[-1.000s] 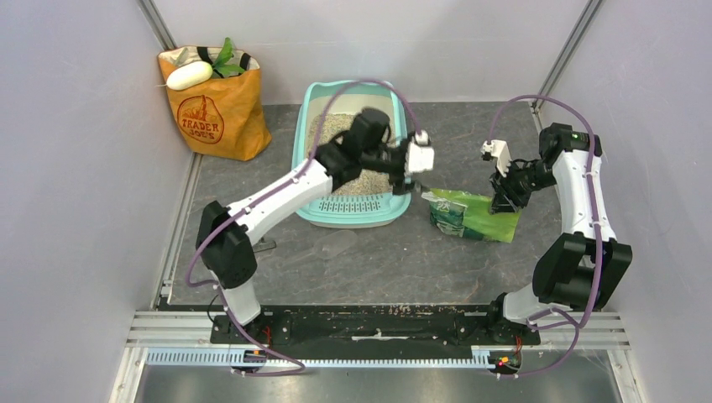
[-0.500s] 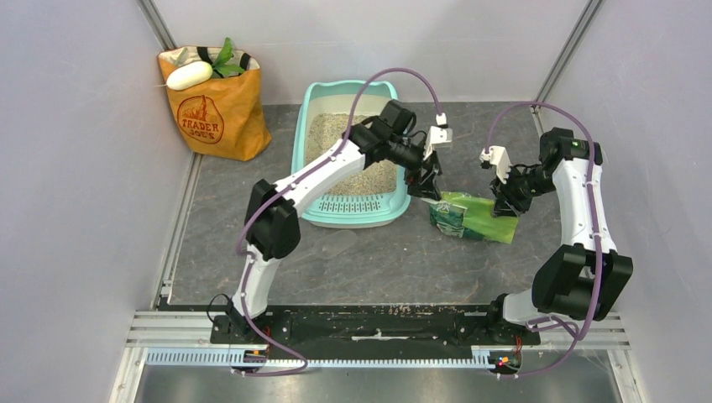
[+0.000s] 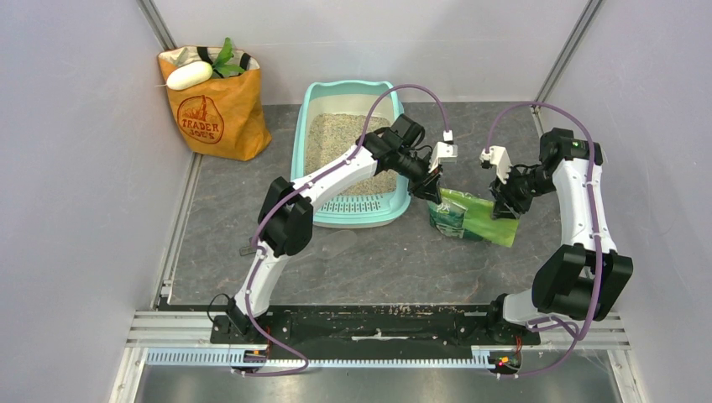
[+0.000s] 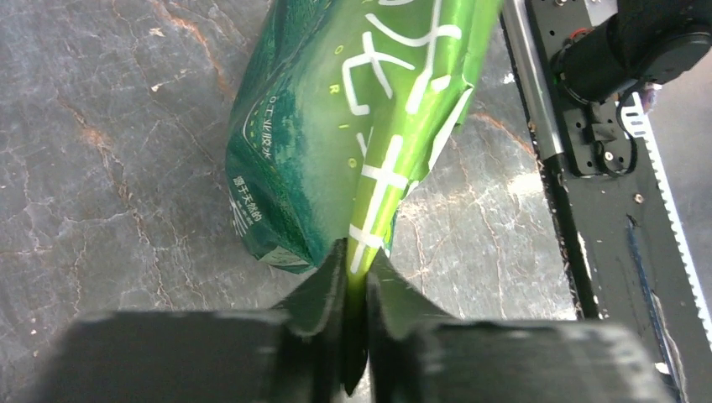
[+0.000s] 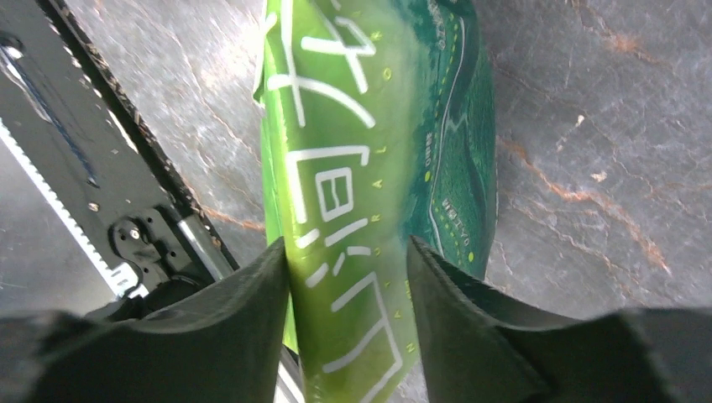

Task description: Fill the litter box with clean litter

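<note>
Plain pale grey walls close in on the left, right and far sides; the dark grey, marble-veined tabletop is evenly lit; an aluminium rail runs along the near edge; slanting metal posts mark the far corners.

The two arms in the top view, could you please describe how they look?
Both the left arm and right arm have white links with bulky black joints. A purple cable loops along each to a small white camera block at the wrist. The left gripper and right gripper have dark, wedge-shaped fingers.
</note>
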Tool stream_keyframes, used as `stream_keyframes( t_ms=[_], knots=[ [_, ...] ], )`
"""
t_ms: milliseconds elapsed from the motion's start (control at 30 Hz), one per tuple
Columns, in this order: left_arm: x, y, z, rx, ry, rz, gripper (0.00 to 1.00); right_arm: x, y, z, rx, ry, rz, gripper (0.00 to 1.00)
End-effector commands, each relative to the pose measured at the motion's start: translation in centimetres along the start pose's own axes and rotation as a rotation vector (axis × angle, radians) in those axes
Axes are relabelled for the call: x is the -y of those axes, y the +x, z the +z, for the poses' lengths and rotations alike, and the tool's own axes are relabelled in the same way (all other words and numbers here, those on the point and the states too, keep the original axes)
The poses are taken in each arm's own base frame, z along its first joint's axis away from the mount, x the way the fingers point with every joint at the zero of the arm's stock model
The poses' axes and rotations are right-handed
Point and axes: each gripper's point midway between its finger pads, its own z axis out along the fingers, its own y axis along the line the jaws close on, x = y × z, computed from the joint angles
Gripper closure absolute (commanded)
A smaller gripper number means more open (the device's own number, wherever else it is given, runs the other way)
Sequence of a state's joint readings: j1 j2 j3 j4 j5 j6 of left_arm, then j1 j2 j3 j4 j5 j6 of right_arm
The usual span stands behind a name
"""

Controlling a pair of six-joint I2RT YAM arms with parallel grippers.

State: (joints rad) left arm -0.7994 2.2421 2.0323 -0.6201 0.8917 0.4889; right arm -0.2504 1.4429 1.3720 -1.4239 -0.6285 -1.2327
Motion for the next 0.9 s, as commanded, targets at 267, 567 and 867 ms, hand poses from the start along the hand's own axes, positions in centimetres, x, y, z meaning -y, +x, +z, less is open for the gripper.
stream_keyframes(
  t_ms=[267, 567, 867],
  knots=[
    [-0.1, -3.4, -1.1, 0.060, -0.210, 0.206, 0.98, -1.2, -4.9, 2.2, 0.106, -0.067, 0.175, 0.28],
    [1.8, -3.6, -2.7, 0.188, -0.201, 0.343, 0.98, 1.9, -1.5, 3.6, 0.008, 0.048, 0.092, 0.83],
    [1.1, -2.2, -2.5, 0.172, -0.234, 0.453, 0.98, 3.0, -0.5, 4.2, -0.013, 0.045, 0.080, 1.00]
  ],
)
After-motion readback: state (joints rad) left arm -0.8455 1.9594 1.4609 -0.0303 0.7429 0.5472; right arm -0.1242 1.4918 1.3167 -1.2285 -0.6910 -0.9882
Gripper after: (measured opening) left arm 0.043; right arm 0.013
